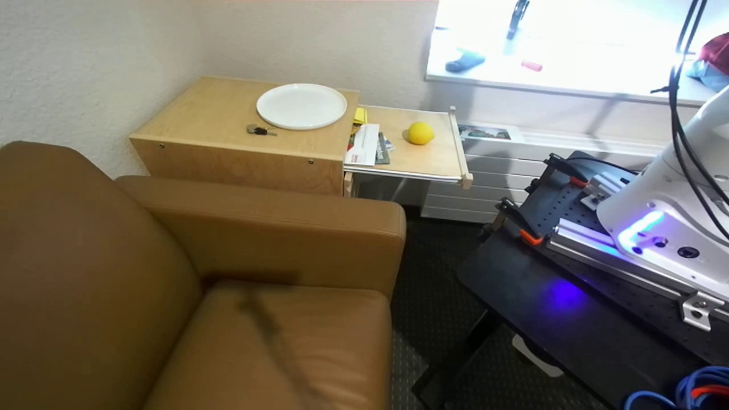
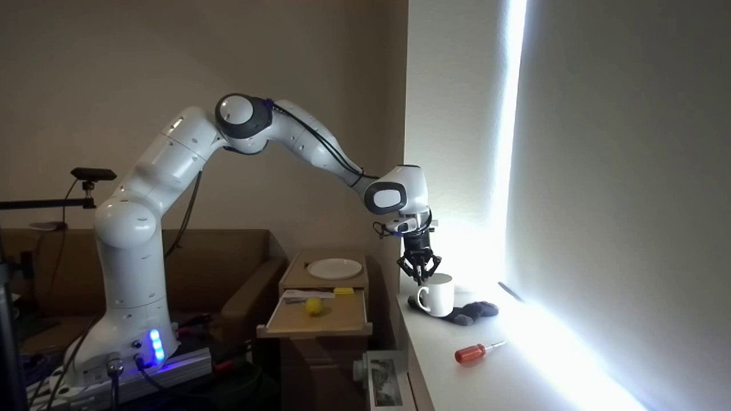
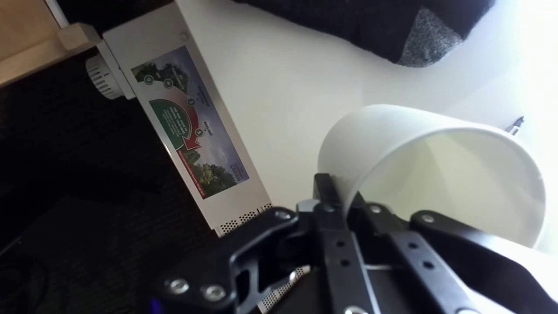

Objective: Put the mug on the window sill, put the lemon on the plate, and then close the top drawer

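Holding the mug [image 2: 442,296] by its rim, gripper [image 2: 420,279] above window sill [image 2: 480,379].

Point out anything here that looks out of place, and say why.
The lemon lies in the open top drawer, near some papers: an unusual spot for fruit. A red-handled screwdriver lies loose on the window sill, where a tool seems unexpected. I see no spill or damage.
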